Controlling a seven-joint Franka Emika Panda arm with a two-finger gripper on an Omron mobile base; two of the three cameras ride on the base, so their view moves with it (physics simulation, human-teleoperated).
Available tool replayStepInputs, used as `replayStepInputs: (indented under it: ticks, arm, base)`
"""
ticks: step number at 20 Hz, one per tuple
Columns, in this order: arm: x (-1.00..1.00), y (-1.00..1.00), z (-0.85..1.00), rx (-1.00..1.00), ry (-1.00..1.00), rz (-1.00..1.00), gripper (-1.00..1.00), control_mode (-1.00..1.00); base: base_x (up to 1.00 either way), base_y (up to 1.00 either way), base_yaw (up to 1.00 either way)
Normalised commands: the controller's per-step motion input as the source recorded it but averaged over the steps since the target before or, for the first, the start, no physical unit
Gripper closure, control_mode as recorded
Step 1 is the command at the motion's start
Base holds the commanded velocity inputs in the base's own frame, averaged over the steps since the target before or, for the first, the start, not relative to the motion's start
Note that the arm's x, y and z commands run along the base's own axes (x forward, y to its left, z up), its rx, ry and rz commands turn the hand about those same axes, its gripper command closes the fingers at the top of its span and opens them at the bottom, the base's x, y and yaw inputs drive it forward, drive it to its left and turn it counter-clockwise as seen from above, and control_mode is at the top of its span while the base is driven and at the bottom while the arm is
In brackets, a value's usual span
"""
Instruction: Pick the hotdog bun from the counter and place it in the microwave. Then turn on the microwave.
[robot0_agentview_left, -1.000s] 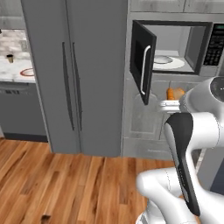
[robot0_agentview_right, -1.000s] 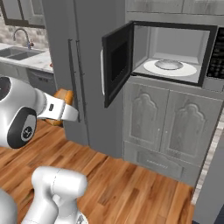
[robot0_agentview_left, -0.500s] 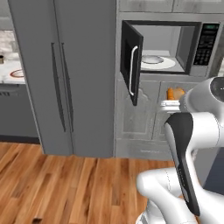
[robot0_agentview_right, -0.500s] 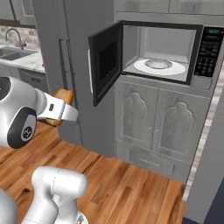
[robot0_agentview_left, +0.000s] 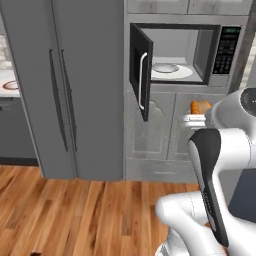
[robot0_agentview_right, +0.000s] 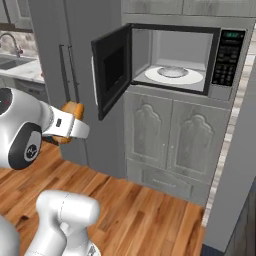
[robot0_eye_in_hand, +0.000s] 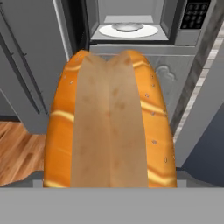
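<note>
- Fridge (robot0_agentview_left: 65, 85): you have the tall grey 2-door unit to the left of the microwave, its 2 long dark handles side by side at the middle seam.
- Cabinet doors (robot0_agentview_right: 180, 137): 2 grey panelled fronts stand directly under the microwave, above a wood-plank floor (robot0_agentview_left: 65, 210).
- Microwave (robot0_agentview_right: 172, 55): you see it built in at chest height, dark-framed, its door (robot0_agentview_right: 111, 70) swung open to the left with the white handle (robot0_agentview_left: 142, 80) on the door's free edge. The keypad (robot0_agentview_left: 226, 52) with a green display sits on its right side.
- Turntable (robot0_eye_in_hand: 127, 29): the white round plate holds a shallow grey bowl inside the cavity.
- Surface (robot0_agentview_right: 22, 70): a strip of white marble with a sink and tap shows at the far left in the right base view, well apart from the arm.
- Hotdog bun (robot0_eye_in_hand: 111, 120): you find it held in front of the hand camera, split side facing it, lengthwise toward the microwave opening, below and short of the cavity. It also shows as an orange lump at the arm's end (robot0_agentview_left: 200, 107) and (robot0_agentview_right: 72, 111).
- Pincer (robot0_agentview_right: 68, 125): its jaws stand wide, gripping the hotdog bun across its width; the fingertips themselves are hidden by the bread.
</note>
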Motion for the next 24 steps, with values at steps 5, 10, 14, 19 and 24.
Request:
replayStepInputs:
  ticks: [5,10,14,19,24]
  arm:
    - [0.0,0.0,0.0,0.0,0.0,0.0,1.0,1.0]
    - [0.0,0.0,0.0,0.0,0.0,0.0,1.0,1.0]
    - [0.0,0.0,0.0,0.0,0.0,0.0,1.0,1.0]
    - [0.0,0.0,0.0,0.0,0.0,0.0,1.0,1.0]
    - [0.0,0.0,0.0,0.0,0.0,0.0,1.0,1.0]
  base:
    - [0.23,-0.51,-0.04]
    - [0.3,-0.52,-0.05]
    - [0.27,-0.43,-0.04]
    - [0.29,-0.32,-0.02]
    - [0.34,-0.23,-0.01]
